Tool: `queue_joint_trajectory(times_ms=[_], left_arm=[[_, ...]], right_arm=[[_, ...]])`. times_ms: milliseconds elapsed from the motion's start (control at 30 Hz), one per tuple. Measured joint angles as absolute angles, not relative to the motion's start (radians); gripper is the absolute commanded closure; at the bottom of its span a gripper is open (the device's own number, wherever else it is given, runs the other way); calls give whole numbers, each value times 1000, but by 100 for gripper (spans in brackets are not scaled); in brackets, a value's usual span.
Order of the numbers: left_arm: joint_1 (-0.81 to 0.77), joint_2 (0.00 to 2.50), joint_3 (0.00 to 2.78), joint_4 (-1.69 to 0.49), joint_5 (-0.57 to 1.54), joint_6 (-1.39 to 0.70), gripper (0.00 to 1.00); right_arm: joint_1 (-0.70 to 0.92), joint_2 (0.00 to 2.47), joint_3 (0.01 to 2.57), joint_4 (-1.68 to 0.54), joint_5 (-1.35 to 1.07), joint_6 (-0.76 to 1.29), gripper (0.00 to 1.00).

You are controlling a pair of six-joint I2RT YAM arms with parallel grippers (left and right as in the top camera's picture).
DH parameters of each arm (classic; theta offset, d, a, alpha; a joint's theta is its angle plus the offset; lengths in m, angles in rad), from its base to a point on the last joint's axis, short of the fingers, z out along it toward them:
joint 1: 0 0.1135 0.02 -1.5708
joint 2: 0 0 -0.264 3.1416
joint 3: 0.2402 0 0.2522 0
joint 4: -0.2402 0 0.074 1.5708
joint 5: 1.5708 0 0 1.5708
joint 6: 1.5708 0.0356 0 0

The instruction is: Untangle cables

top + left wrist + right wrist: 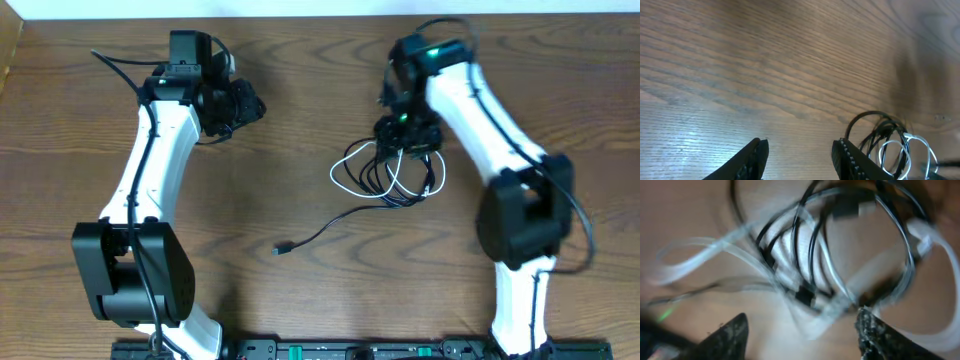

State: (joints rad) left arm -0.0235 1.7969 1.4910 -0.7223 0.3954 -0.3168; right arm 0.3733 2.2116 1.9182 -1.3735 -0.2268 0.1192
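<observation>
Wood-grain counter [300, 110]. You see white and black cables [392, 190] lying tangled right of centre; one black cord [322, 229] trails left, ending in a plug [283, 248].

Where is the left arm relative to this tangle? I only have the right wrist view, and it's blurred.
Observer: The left gripper is well off to the left of the cable bundle, apart from it, over the table.
Operator: Is it holding anything?
Observer: No. In the left wrist view its fingers stand apart with nothing between them.
Operator: Any cable straying out of the bundle?
Observer: Yes. One black cable runs out of it toward the robot's base and to the left, ending in a small plug that lies alone on the table.
</observation>
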Motion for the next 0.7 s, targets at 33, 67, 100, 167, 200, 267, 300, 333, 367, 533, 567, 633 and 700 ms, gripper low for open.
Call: queue_joint_trajectory(times_ms=[33, 67, 100, 167, 200, 267, 300, 333, 367, 533, 567, 633, 700], left_arm=[[-25, 1797, 1491, -722, 398, -317, 54], [-25, 1797, 1491, -722, 398, -317, 54], [-24, 1797, 1491, -722, 398, -317, 54], [-24, 1797, 1491, -722, 398, -317, 54], [-24, 1797, 1491, -723, 398, -317, 54], [-25, 1797, 1491, -722, 398, -317, 55], [-27, 1797, 1491, -724, 398, -317, 55], [-31, 1797, 1491, -726, 398, -317, 55], [-34, 1797, 1491, -726, 398, -317, 56], [-89, 1797, 1491, -726, 398, -317, 56], [-104, 1797, 1491, -726, 399, -317, 55], [-125, 1797, 1491, -726, 405, -317, 56], [-143, 1797, 1491, -726, 416, -317, 56]], right_arm=[[382, 2246, 1918, -1362, -220, 121, 60], [390, 2273, 1918, -1357, -214, 121, 71], [398, 2296, 1917, -1351, -208, 123, 93], [410, 2330, 1914, -1341, -200, 119, 99], [414, 2335, 1913, -1343, -197, 121, 99], [417, 2331, 1912, -1353, -196, 121, 99], [417, 2321, 1913, -1363, -193, 122, 99], [416, 2313, 1915, -1372, -192, 121, 99], [414, 2293, 1920, -1384, -190, 122, 99], [403, 2125, 1999, -1404, -207, 121, 99], [400, 2062, 2032, -1393, -213, 121, 99], [393, 1946, 2089, -1367, -220, 123, 99], [386, 1829, 2141, -1335, -228, 130, 99]])
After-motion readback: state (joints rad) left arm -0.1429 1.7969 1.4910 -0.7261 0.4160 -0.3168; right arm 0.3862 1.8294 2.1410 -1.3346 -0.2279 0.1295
